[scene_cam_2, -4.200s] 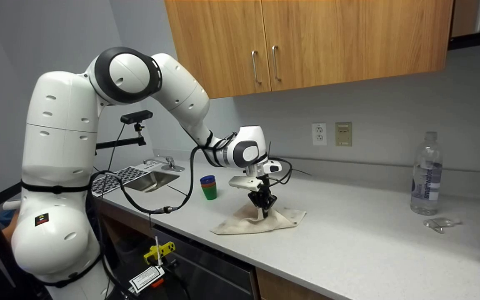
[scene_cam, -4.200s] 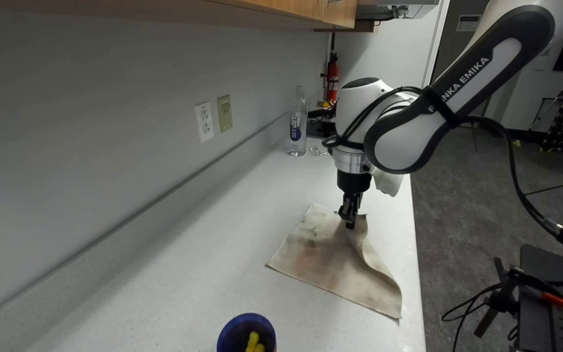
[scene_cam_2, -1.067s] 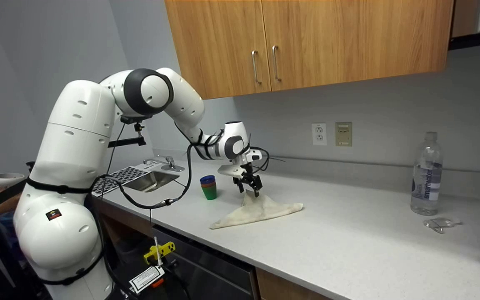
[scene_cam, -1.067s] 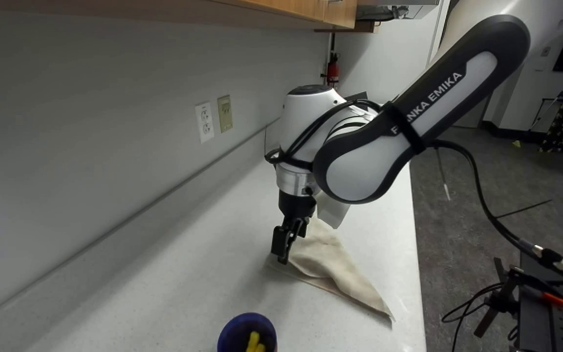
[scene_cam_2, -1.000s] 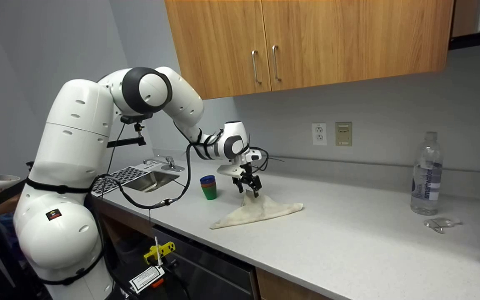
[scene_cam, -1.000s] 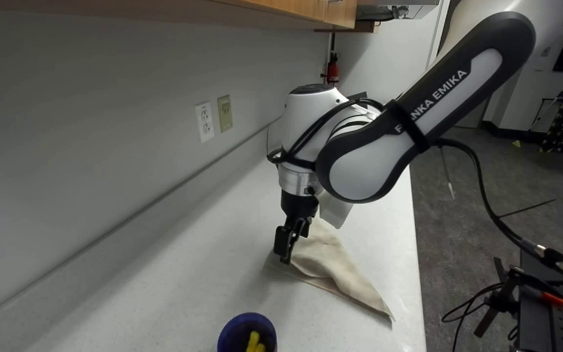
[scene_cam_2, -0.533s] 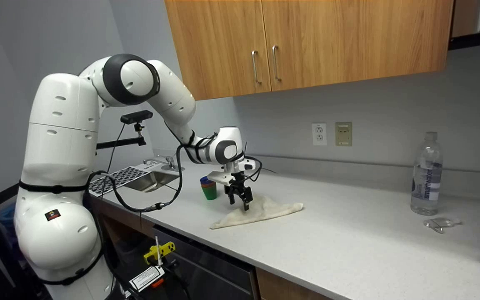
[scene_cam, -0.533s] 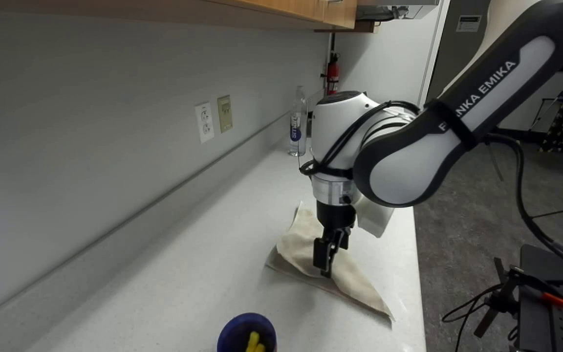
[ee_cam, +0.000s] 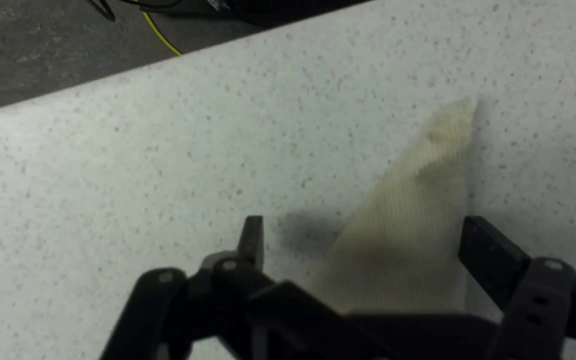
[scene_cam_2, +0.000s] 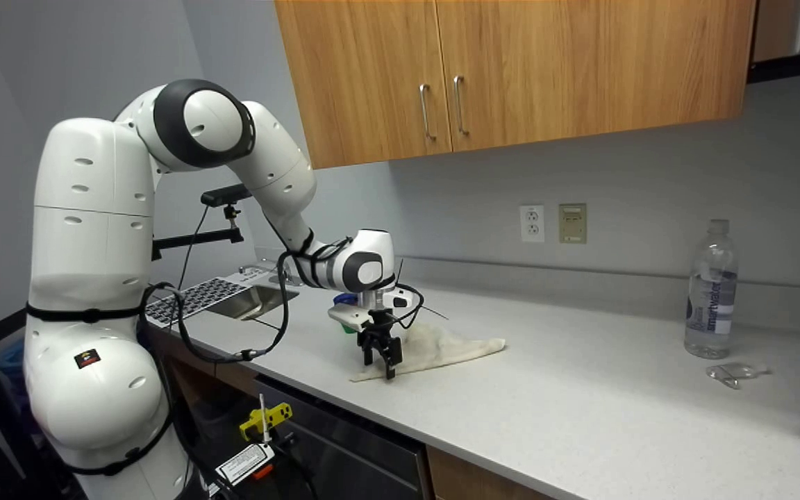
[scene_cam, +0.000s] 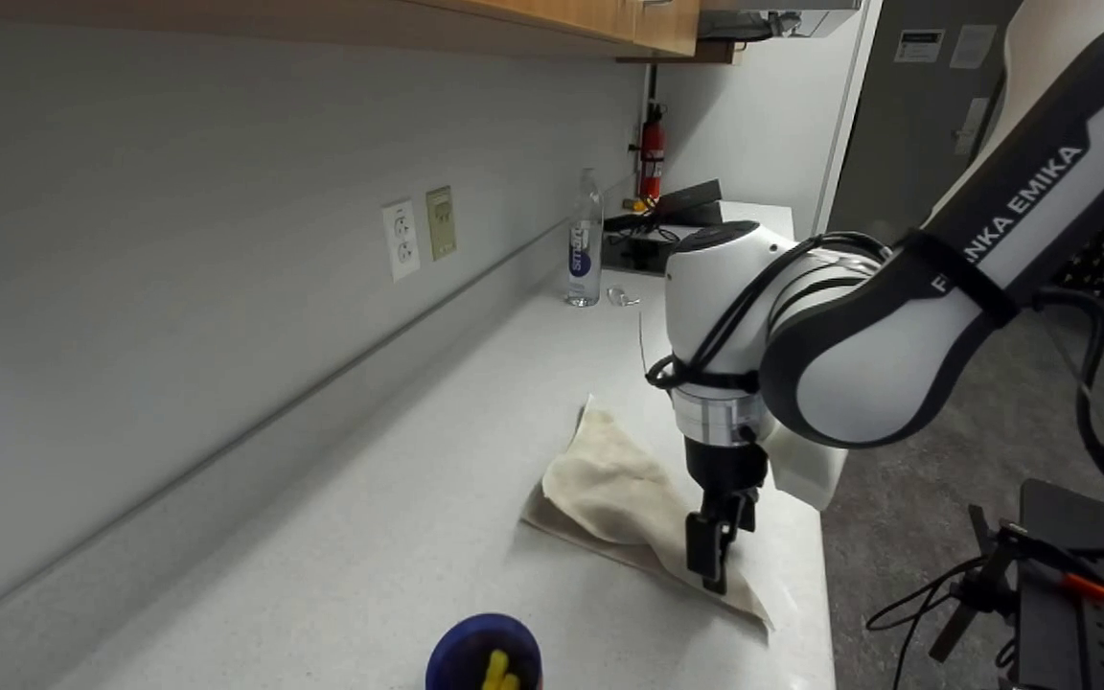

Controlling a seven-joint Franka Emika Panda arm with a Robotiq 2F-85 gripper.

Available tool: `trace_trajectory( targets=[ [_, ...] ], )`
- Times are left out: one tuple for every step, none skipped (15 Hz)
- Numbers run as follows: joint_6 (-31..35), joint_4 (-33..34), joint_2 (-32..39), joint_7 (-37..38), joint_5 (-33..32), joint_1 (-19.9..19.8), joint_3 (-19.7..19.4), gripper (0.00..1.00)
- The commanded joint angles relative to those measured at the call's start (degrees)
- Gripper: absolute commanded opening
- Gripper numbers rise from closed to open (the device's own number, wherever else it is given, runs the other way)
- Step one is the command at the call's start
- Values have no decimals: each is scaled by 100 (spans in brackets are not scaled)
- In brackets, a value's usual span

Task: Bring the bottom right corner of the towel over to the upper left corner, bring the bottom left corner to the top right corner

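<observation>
The beige towel (scene_cam: 609, 484) lies folded on itself into a rough, rumpled triangle on the counter, as both exterior views show. Along one side an edge of the lower layer (scene_cam: 552, 522) peeks out. One pointed corner (ee_cam: 460, 112) aims at the counter's open edge; another corner (scene_cam: 591, 410) is at the far end. My gripper (ee_cam: 362, 222) is open above the narrowing end near that first corner, and cloth fills much of the gap between its fingers without being gripped. In an exterior view the gripper (scene_cam_2: 380, 367) hides part of the towel; its height over the cloth is hard to judge.
A blue cup (scene_cam: 485, 652) with something yellow inside stands near the towel; my arm partly covers it in an exterior view. A water bottle (scene_cam_2: 711, 298) stands by the wall. The counter's edge (ee_cam: 168, 62) drops to the floor close to the gripper. A sink (scene_cam_2: 251, 303) lies beyond.
The towel was flatter, with my gripper on a lifted part; it was then folded over and released. Over the last second the open gripper moved towards the counter's open edge and lower.
</observation>
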Motion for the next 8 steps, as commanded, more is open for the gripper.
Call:
trace_trajectory(
  targets=[
    [156,-338,-181,-6,220,-91,136,100],
    [185,-363,-162,-28,281,-103,168,100],
    [198,-384,-147,-52,352,-114,202,100],
    [226,-402,-135,-52,408,-106,223,100],
    [247,-419,-125,-50,458,-97,248,100],
    [274,-434,-118,-43,486,-85,266,100],
    [291,-444,-111,-12,508,-54,294,100],
    [325,-445,-101,-17,532,-48,316,100]
  ],
)
